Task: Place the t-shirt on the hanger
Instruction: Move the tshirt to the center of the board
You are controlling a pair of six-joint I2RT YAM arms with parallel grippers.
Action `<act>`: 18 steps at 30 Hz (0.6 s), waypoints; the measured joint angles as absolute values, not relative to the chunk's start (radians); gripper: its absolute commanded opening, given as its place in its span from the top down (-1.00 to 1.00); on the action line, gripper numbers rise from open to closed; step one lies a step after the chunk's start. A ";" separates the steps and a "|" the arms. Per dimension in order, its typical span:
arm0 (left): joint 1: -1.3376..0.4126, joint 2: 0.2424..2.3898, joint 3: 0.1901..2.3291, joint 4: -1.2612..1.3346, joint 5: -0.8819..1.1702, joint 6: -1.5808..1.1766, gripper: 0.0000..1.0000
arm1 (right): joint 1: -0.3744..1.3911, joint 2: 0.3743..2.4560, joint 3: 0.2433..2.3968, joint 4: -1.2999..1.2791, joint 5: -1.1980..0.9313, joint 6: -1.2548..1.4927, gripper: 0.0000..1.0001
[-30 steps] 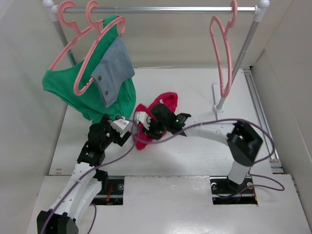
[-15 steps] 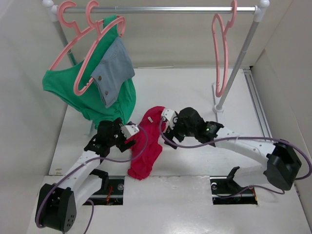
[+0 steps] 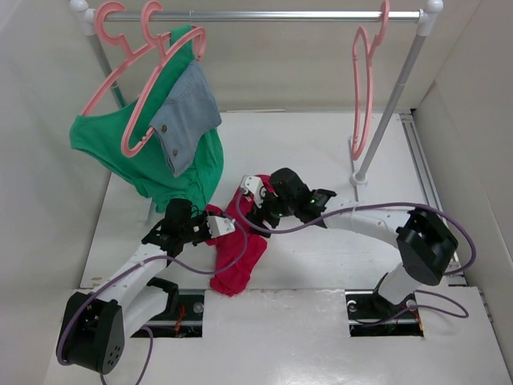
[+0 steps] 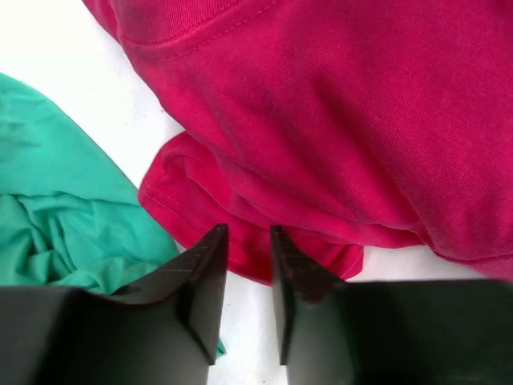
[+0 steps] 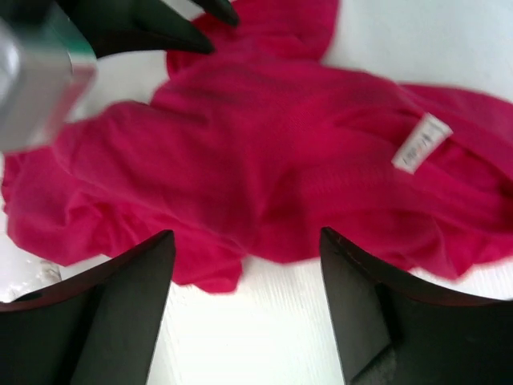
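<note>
The t-shirt (image 3: pixel 240 265), bunched between both grippers a second ago, now lies stretched from beneath the right gripper (image 5: pixel 244 234) past the left gripper (image 4: pixel 249 228), while the hanger (image 3: pixel 362 88) beyond the right gripper still hangs edge-on.

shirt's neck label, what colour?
White: the label on the red t-shirt, clearest in the right wrist view.

This looks like a robotics lab test cell, not a home. A small metal clothes rail (image 3: pixel 264 14) stands at the back of a white table (image 3: pixel 304 152). Plain white panels (image 3: pixel 36 176) close both sides of the rail. In front of it, two robot arms (image 3: pixel 369 220) with purple cables (image 3: pixel 361 206) are bolted down.
</note>
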State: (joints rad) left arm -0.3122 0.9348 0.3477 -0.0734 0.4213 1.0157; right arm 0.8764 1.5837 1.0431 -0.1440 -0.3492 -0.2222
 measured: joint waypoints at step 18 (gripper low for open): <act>-0.313 0.925 0.348 -0.075 0.423 1.019 -0.87 | 0.892 1.797 1.111 -0.104 -0.443 -0.221 1.00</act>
